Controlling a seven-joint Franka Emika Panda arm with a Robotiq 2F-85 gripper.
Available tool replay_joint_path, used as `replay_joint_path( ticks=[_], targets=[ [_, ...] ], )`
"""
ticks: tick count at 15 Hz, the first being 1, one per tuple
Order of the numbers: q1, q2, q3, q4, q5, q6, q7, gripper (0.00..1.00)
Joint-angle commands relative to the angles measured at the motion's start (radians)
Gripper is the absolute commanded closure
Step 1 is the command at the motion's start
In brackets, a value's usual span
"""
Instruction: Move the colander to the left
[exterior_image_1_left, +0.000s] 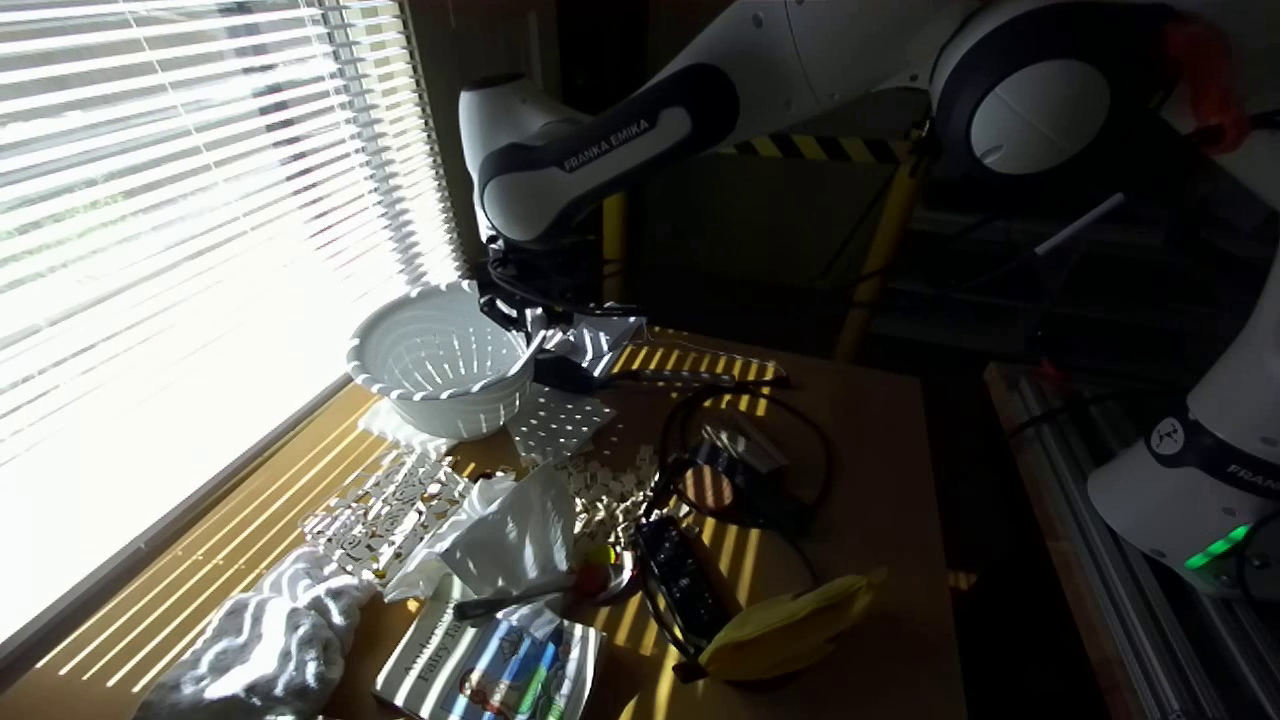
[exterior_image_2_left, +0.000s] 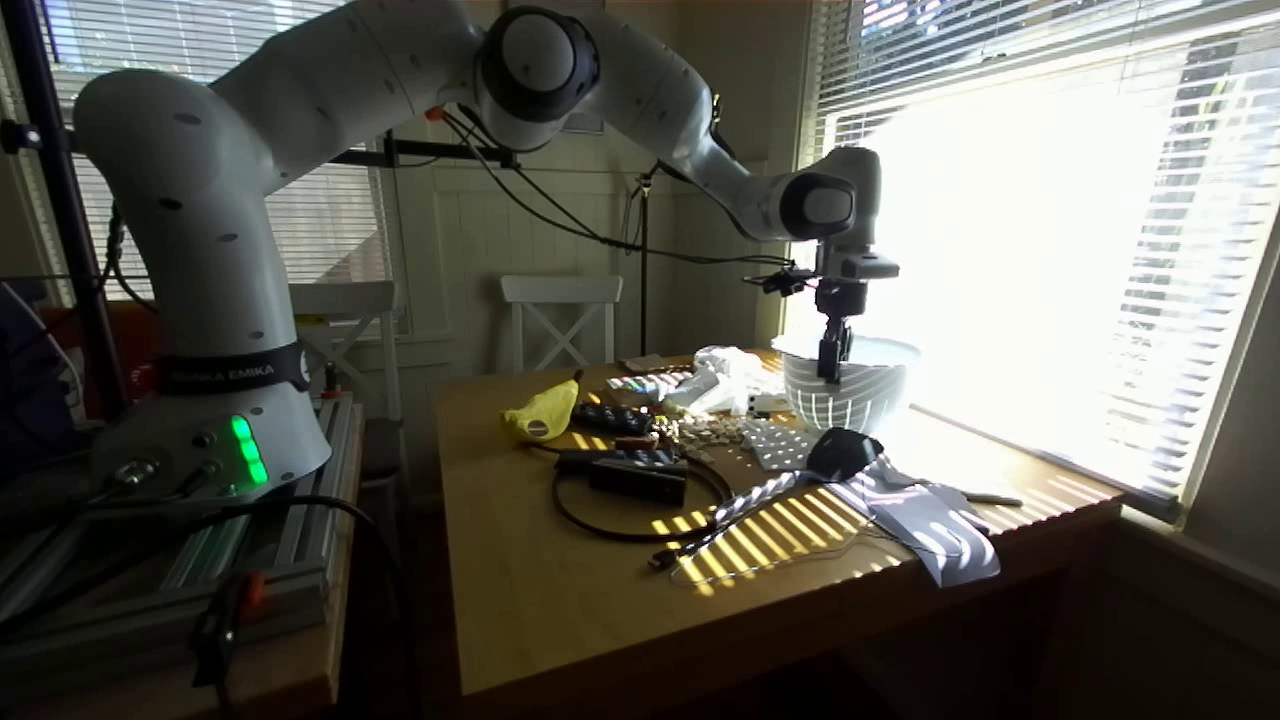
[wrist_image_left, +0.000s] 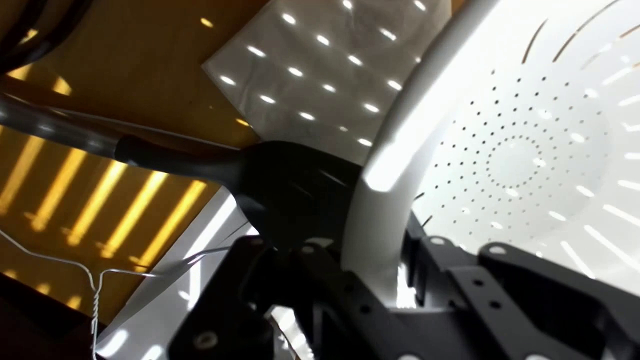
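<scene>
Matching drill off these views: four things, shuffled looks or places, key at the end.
1. colander
2. gripper
3. book
4. utensil

A. black head, long handle
B. astride the colander's rim
C. illustrated cover with "Fairy" legible
D. white, slotted bowl

Pairs: 1-D; 2-B; 3-C; 4-A

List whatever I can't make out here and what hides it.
Whether the gripper squeezes the colander: wrist view, rim and dark gripper parts hide the contact.
Colander's underside: both exterior views, its own bowl hides it.
Title's end on the book: in an exterior view, a dark handle covers it.
Much beyond the blinds: both exterior views, glare.
</scene>
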Motion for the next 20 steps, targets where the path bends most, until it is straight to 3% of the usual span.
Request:
replay_joint_path(
  ticks=[1, 6, 13, 17, 20],
  targets=[
    [0.010, -0.049, -0.009, -0.039, -0.028, 0.009, 0.000, 0.99],
    [0.017, -0.200, -0.001, -0.206, -0.053, 0.078, -0.100, 0.98],
    [-0.009, -0.411, 0.010, -0.517, -0.100, 0.244, -0.503, 0.98],
    [-0.040, -0.509, 0.027, -0.708, -0.049, 0.366, -0.592, 0.98],
    [-0.090, -0.589, 0.065, -0.858, 0.047, 0.388, -0.619, 0.98]
  ],
)
